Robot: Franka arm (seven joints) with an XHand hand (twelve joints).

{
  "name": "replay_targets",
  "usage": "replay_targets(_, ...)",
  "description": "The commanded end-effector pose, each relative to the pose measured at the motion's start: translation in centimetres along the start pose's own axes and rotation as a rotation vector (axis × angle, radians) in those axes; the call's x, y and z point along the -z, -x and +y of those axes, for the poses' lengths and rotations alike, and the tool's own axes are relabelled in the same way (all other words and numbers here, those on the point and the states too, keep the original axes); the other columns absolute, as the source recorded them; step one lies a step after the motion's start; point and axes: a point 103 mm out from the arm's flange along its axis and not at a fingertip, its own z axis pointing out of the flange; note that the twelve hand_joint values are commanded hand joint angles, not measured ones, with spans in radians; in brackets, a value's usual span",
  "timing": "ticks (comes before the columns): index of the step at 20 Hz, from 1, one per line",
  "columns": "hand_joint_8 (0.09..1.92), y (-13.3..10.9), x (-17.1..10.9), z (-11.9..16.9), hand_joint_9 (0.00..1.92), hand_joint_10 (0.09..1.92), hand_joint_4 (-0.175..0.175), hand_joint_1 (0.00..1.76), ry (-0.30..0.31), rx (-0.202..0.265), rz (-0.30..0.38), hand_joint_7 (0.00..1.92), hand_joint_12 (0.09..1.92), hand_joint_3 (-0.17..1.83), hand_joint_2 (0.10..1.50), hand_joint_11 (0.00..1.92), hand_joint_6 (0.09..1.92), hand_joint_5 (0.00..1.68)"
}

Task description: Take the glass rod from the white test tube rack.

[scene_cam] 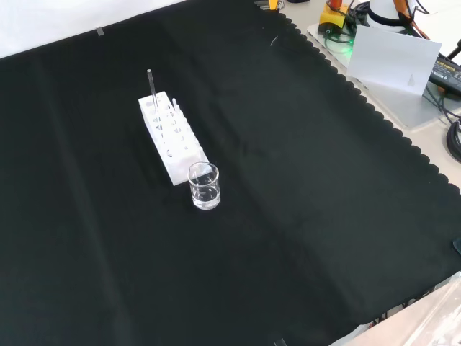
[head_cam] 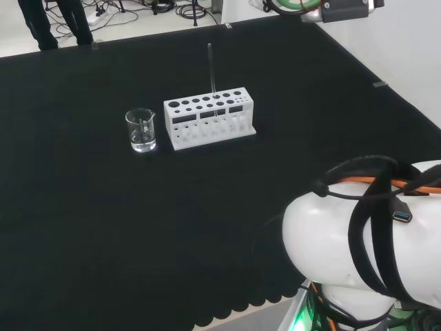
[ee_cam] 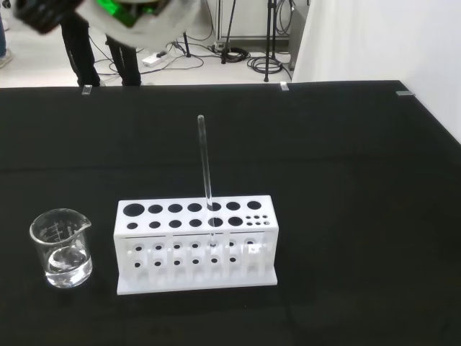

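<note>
Wrist view: the glass rod (ee_cam: 205, 162) stood straight up in a hole near the middle of the white test tube rack (ee_cam: 196, 245).
Rod: thin and clear, it poked up high above the rack's top, and nothing touched it.
Rack: it sat flat on the black cloth (ee_cam: 346, 180), with rows of round holes on top.
Beaker: a small clear beaker (head_cam: 140, 129) stood just beside the rack, at its left end in the head view, not touching it.
Front view: the beaker (scene_cam: 204, 186) was at the rack's (scene_cam: 171, 137) near end, and the rod (scene_cam: 151, 90) was at the far end.
Hand: I could not tell if its fingers were open or closed.
Arm: a big white link (head_cam: 358, 255) sat low at the right of the head view, well apart from the rack.
</note>
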Motion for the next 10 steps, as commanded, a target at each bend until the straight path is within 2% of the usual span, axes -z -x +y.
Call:
replay_targets(1, 0.84, 0.4, 0.2, 2.6, 0.18, 0.88, -0.120, 0.85, -0.011, -0.004, 0.025, 0.12, 1.48, 0.57, 0.67, 0.00, 0.09, 0.16)
replay_targets(5, 0.85, -0.1, 0.7, 5.1, 0.21, 0.88, -0.121, 0.84, -0.013, 0.004, 0.031, 0.16, 1.51, 0.58, 0.67, 0.04, 0.09, 0.18)
replay_targets(8, 0.84, -0.6, 1.1, 6.6, 0.23, 0.87, -0.122, 0.84, -0.006, 0.020, 0.062, 0.17, 1.50, 0.58, 0.68, 0.07, 0.09, 0.19)
replay_targets(10, 0.84, -1.1, 1.2, 7.8, 0.24, 0.87, -0.123, 0.84, -0.009, 0.029, 0.049, 0.18, 1.50, 0.59, 0.68, 0.07, 0.09, 0.19)
